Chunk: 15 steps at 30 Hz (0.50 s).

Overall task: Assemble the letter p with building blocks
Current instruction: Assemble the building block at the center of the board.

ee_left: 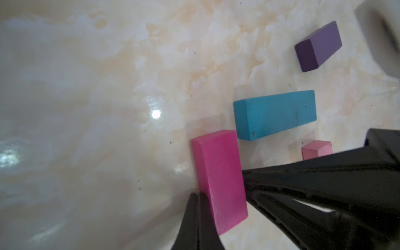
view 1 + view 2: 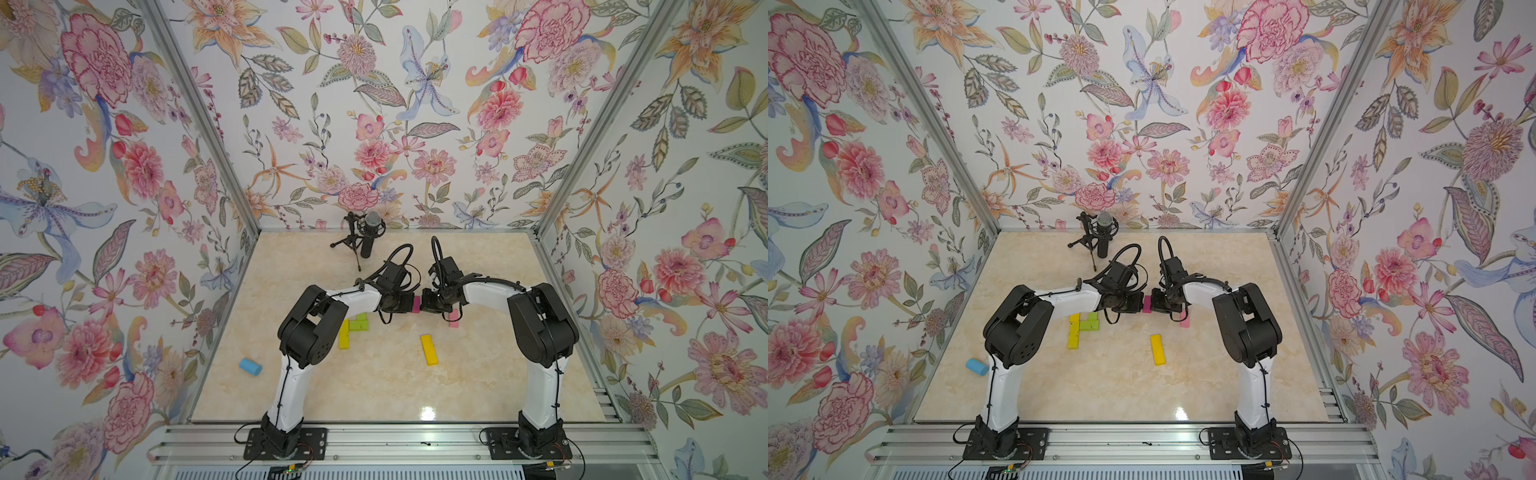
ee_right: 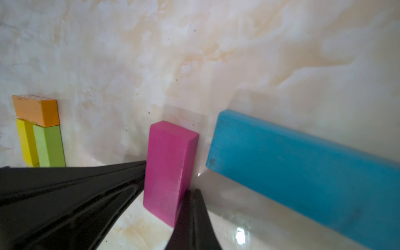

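Currently both pincers are closed with nothing between their own fingers: the left pincer (image 1: 197,207) and the right pincer (image 3: 191,207) touch their tips to opposite long sides of the magenta block (image 1: 218,177), which lies flat near the middle of the worktop (image 1: 86,108). Just beside it lies the teal block (image 1: 275,114), with the pink block (image 1: 317,150) and the purple block (image 1: 318,46) farther off. Well apart, on the left arm's side, the orange block (image 3: 35,110) touches the ends of the yellow block (image 3: 26,140) and the lime green block (image 3: 49,145), which lie side by side.

Left hand (image 1: 197,194), right hand (image 3: 191,191): apparently shut.
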Each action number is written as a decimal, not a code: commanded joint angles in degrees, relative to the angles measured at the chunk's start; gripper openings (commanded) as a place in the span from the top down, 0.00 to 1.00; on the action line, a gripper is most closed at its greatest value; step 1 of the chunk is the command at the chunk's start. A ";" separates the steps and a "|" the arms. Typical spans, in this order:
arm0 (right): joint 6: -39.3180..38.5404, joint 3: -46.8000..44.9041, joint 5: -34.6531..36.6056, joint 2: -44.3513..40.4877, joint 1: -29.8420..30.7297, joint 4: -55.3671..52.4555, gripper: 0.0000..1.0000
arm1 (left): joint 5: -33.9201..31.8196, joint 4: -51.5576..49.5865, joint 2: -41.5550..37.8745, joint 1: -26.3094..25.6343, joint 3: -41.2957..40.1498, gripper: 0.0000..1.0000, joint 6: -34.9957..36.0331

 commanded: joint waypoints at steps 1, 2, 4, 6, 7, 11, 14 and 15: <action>0.83 -1.02 -0.50 1.18 0.73 0.83 1.00 | 0.92 0.42 0.77 -2.02 -1.29 1.00 -0.92; 0.85 -1.19 -0.44 1.02 0.80 0.91 1.00 | 0.96 0.51 0.53 -2.30 -1.64 1.00 -1.08; 0.86 -1.86 -0.44 0.49 0.90 0.90 1.00 | 0.88 0.76 -0.02 -2.99 -2.26 1.00 -1.31; 1.01 -2.97 -0.18 -0.26 1.05 0.91 1.00 | 0.94 0.70 -0.35 -3.52 -2.66 1.00 -1.33; 1.03 -3.61 -0.07 -0.70 1.16 0.90 1.00 | 0.91 0.64 -0.54 -3.93 -2.70 1.00 -1.36; 1.48 -6.69 0.29 -2.36 1.60 1.28 1.00 | 0.77 0.43 -0.79 -5.11 -2.67 1.00 -1.29; 2.12 -9.05 0.67 -3.69 1.71 1.96 1.00 | 0.63 0.29 -0.83 -5.56 -2.71 1.00 -1.30; 2.29 -9.72 0.71 -4.11 1.78 2.10 1.00 | 0.62 0.25 -0.99 -5.72 -2.76 1.00 -1.31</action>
